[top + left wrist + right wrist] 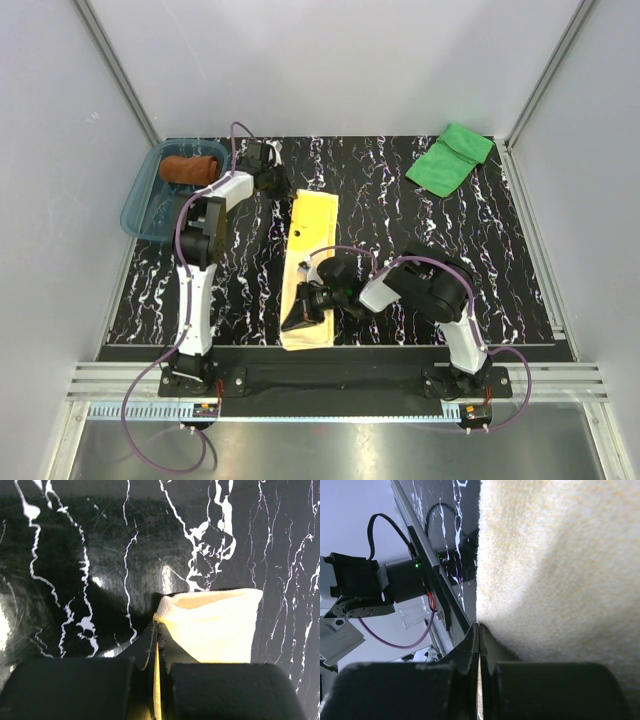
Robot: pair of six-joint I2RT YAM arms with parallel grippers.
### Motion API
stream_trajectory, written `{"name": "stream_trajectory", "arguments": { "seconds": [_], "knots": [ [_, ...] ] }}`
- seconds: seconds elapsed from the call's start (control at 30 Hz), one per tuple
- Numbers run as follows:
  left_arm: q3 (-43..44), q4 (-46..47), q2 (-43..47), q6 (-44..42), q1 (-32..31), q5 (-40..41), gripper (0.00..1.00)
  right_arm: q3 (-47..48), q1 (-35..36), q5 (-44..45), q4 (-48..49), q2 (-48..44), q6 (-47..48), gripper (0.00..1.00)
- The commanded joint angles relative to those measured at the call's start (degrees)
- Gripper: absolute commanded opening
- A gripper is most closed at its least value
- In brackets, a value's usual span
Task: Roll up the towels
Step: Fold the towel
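The pale yellow towel [312, 235] lies stretched out lengthwise in the middle of the table. My left gripper [281, 186] is shut on its far left corner; in the left wrist view a thin yellow edge shows between the closed jaws [157, 632], with the towel [215, 625] spreading to the right. My right gripper [297, 318] is shut on the towel's near end, the cloth [560, 570] pinched at the jaw tips [479, 629]. The rust-brown towel [190, 168] lies rolled in the teal tray [140, 215]. The green towel [450, 158] lies folded at the far right.
The teal tray stands at the far left of the black marbled table [480, 240], right beside the left arm. Metal frame posts and white walls close in the table's sides and back. The arm bases sit on the near rail [330, 378].
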State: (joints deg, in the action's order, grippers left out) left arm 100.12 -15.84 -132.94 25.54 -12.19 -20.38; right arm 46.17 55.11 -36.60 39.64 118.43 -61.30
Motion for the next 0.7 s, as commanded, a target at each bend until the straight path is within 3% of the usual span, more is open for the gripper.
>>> {"name": "stream_trajectory", "arguments": {
  "seconds": [0.0, 0.27, 0.3, 0.33, 0.43, 0.53, 0.67],
  "knots": [
    [4.6, 1.1, -1.7, -1.6, 0.5, 0.0, 0.00, -2.0, 1.0, 2.3, -5.9, 4.5, 2.1, 0.00],
    [9.1, -2.4, -3.8, -3.3, 0.9, 3.3, 0.00, -0.6, 0.9, 2.0, -7.2, 4.7, 2.9, 0.00],
    [8.6, -2.2, -3.5, -3.2, 1.0, 3.2, 0.06, -0.3, 0.9, 2.1, -8.1, 4.2, 4.0, 0.00],
    [8.3, -1.9, -3.0, -3.1, 1.1, 3.7, 0.24, 0.8, 0.9, 2.7, -10.8, 3.7, 4.7, 0.00],
    [7.7, -2.4, -1.1, -3.0, 1.7, 5.3, 0.64, 3.6, 0.8, 4.2, -17.5, 1.6, 8.3, 0.00],
    [8.5, -2.8, 0.7, -2.1, 3.0, 5.2, 0.79, 5.9, 0.1, 5.1, -22.6, -0.4, 11.0, 0.00],
    [9.4, -4.5, 3.9, -0.9, 4.2, 5.4, 0.82, 8.6, -1.0, 6.6, -29.1, -3.1, 13.7, 0.03]
  ]
}}
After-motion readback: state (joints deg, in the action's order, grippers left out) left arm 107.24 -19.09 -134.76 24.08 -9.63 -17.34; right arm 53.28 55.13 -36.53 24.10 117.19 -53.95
